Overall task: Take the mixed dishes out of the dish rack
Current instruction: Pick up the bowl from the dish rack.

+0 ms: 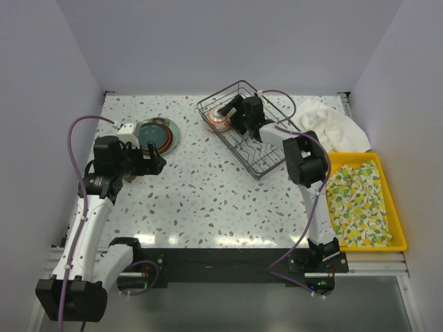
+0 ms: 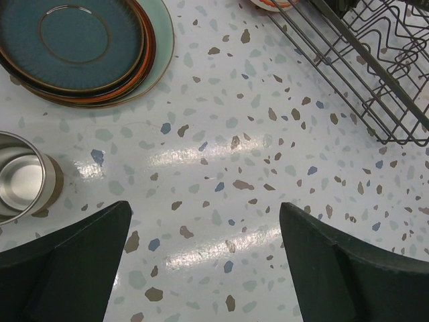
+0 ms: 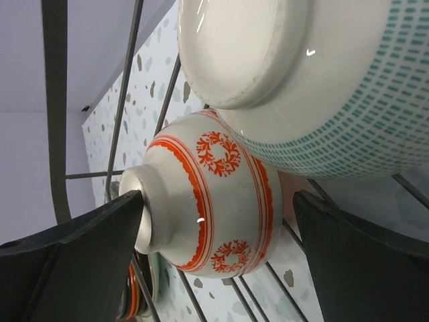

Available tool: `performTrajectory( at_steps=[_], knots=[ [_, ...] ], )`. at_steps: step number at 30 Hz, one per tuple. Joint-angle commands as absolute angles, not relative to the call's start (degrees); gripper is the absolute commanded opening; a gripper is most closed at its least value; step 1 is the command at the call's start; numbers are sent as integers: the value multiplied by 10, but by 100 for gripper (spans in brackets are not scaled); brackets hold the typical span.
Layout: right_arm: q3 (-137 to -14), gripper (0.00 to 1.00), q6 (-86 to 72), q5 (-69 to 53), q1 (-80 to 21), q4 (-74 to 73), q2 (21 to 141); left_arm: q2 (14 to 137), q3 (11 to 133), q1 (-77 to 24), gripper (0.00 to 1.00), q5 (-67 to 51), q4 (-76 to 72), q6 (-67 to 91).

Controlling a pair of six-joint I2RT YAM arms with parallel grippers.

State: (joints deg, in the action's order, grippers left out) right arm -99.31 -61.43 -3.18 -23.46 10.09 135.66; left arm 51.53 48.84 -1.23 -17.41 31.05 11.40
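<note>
The dish rack [image 1: 257,148] stands at the table's back middle, and its wires [image 3: 56,100] fill the right wrist view. Inside its far-left end lie a red-patterned bowl [image 3: 208,201] on its side and a teal-patterned bowl [image 3: 322,87] against it; from above they show as bowls [image 1: 218,120]. My right gripper [image 1: 225,116] [image 3: 218,228] is open astride the red-patterned bowl, its left finger at the bowl's foot and its right finger apart from the rim. A stack of plates [image 1: 158,135] [image 2: 80,47] rests on the table. My left gripper [image 1: 156,160] [image 2: 204,228] hovers open and empty near the stack.
A metal cup [image 2: 20,178] stands on the table left of my left gripper. A corner of the rack [image 2: 375,74] lies to its upper right. A white cloth [image 1: 333,124] lies at the back right, and a yellow tray [image 1: 391,200] holding a lemon-print cloth sits along the right edge.
</note>
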Motion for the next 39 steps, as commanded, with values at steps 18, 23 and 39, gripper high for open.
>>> performTrajectory(
  at_steps=[18,23,39],
  knots=[
    [-940,86,-525,-73,-229,259,1344,502,465,-16,98,-204,272,149],
    [-935,81,-498,-70,-229,250,1324,500,461,-16,98,-207,271,152],
    [-911,67,-475,-73,-229,243,1270,490,450,-16,98,-219,265,163]
  ],
)
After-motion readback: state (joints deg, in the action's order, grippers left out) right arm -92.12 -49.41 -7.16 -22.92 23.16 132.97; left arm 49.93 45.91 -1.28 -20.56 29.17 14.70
